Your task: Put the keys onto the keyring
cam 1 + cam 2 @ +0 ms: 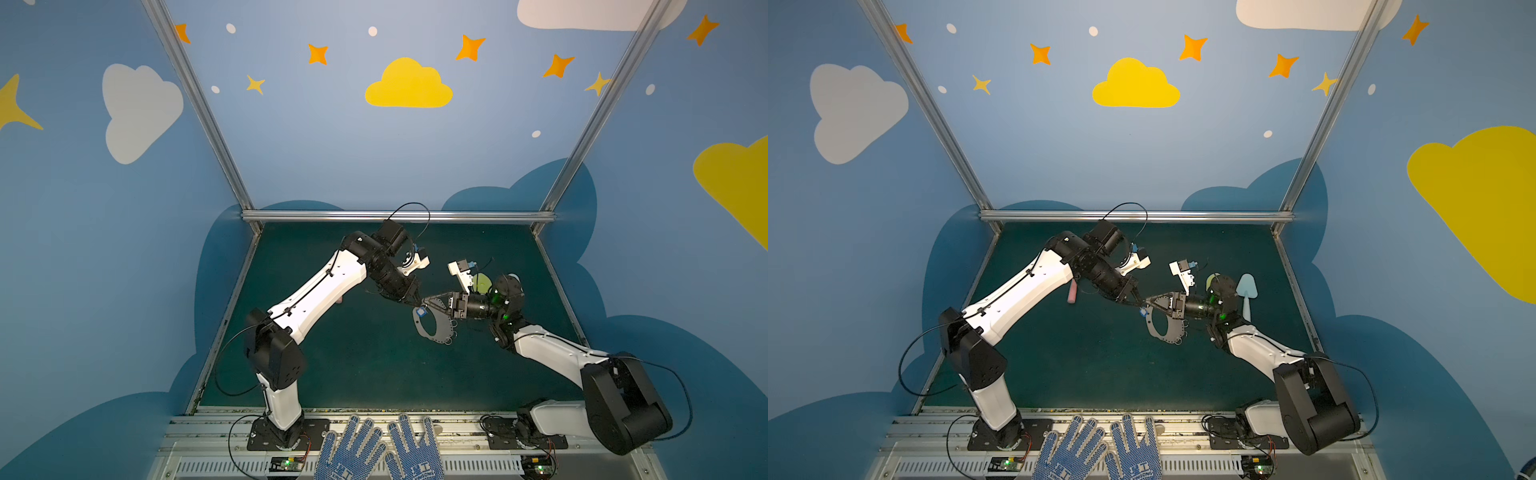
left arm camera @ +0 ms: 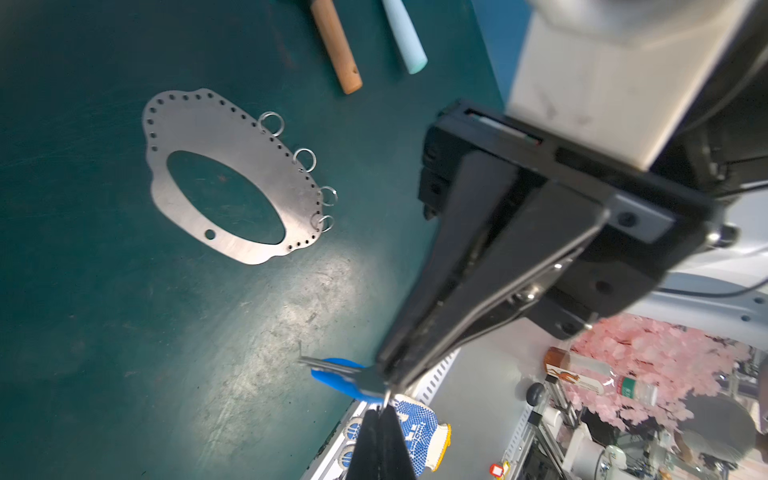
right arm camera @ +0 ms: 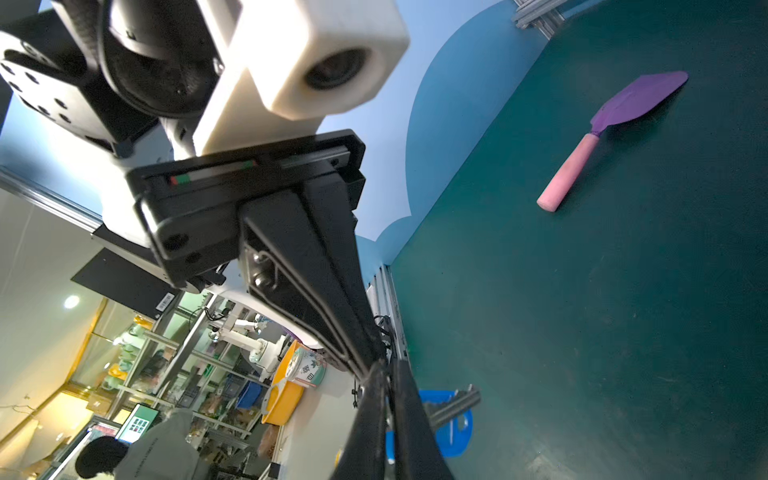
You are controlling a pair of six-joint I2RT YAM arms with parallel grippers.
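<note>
My left gripper (image 2: 384, 415) and right gripper (image 3: 387, 374) are both clenched. They meet tip to tip and pinch the keys (image 2: 338, 374) between them. The silver blade and blue tag stick out sideways, held above the green mat (image 1: 353, 365). The keyring (image 2: 216, 133) lies flat on that mat close by, with wire rings (image 2: 305, 159) along one edge.

The right hand (image 1: 424, 300) hides part of the keyring (image 1: 438, 336) — the keys (image 1: 421, 312) too small to make out.
</note>
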